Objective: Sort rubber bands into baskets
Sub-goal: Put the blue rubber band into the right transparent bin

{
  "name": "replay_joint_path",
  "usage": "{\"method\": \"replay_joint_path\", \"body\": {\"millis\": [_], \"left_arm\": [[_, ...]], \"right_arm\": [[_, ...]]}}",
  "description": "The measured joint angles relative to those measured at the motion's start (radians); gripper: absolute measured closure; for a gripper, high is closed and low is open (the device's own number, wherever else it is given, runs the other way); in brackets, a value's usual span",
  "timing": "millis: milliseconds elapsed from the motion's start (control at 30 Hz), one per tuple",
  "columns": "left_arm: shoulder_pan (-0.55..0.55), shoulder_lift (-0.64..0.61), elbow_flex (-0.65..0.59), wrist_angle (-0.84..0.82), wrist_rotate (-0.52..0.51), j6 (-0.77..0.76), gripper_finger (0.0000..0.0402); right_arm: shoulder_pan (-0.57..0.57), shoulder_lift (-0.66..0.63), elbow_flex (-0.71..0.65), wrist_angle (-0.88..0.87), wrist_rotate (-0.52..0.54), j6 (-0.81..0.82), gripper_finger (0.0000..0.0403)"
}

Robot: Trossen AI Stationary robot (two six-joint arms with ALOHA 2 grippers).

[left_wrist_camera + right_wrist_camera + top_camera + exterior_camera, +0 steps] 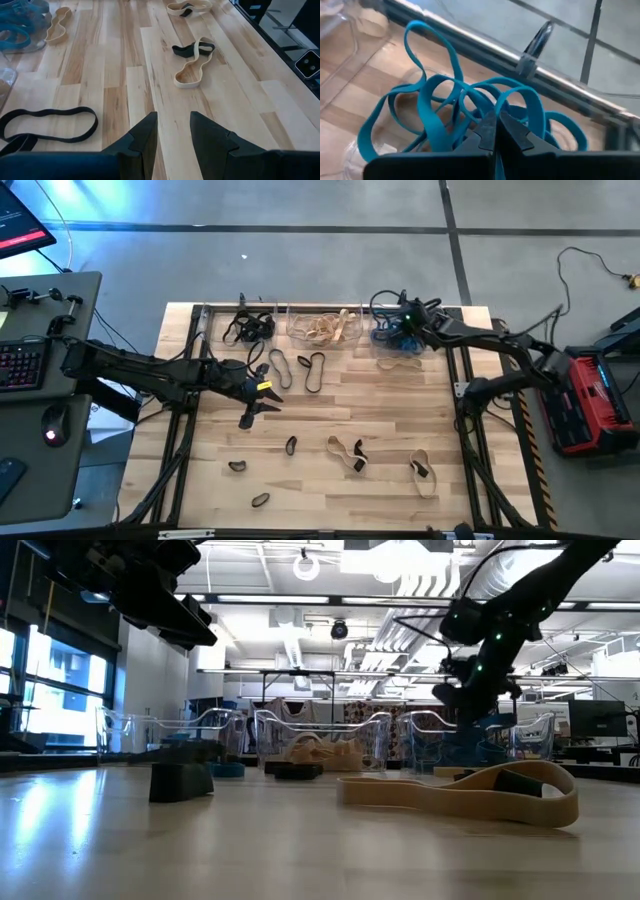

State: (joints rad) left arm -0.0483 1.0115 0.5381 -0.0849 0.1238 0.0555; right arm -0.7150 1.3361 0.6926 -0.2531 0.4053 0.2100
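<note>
Left gripper (262, 392) hovers mid-table, fingers parted, holding nothing, black rubber bands (313, 370) just beside it. Three baskets (325, 328) along the far edge: black, tan, blue. Right gripper (405, 320) sits over the blue basket (400, 332), fingers pressed together among blue bands (470, 110); can't tell if it's pinching one. Next, probably: release, retreat, then left picks black.

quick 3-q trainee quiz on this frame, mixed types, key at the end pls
1. True or false: the left gripper is holding a band.
2. Which colour fills the basket under the right gripper? A) black B) tan C) blue
3. Fill in: the tan band lying ahead of the left gripper is crossed by a ___ band.

Key: 1. False, its fingers stand apart over bare table. 2. C. 3. black.
</note>
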Motion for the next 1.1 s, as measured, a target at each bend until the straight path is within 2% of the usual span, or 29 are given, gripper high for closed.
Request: {"method": "replay_joint_path", "body": {"millis": [267, 533, 933, 1100], "left_arm": [[0.0, 0.0, 0.0, 0.0, -0.003, 0.0, 0.0296], [0.0, 0.0, 0.0, -0.001, -0.003, 0.0, 0.0296], [0.001, 0.0, 0.0, -0.001, -0.003, 0.0, 0.0296], [0.002, 0.0, 0.0, -0.002, -0.003, -0.002, 0.0296]], "right_arm": [[-0.048, 0.157, 0.097, 0.004, -0.071, -0.007, 0.0403], [-0.058, 0.177, 0.224, -0.156, -0.112, -0.022, 0.0403], [-0.083, 0.177, 0.082, -0.068, -0.206, 0.055, 0.0403], [-0.096, 0.177, 0.07, -0.056, -0.22, 0.055, 0.0399]]}}
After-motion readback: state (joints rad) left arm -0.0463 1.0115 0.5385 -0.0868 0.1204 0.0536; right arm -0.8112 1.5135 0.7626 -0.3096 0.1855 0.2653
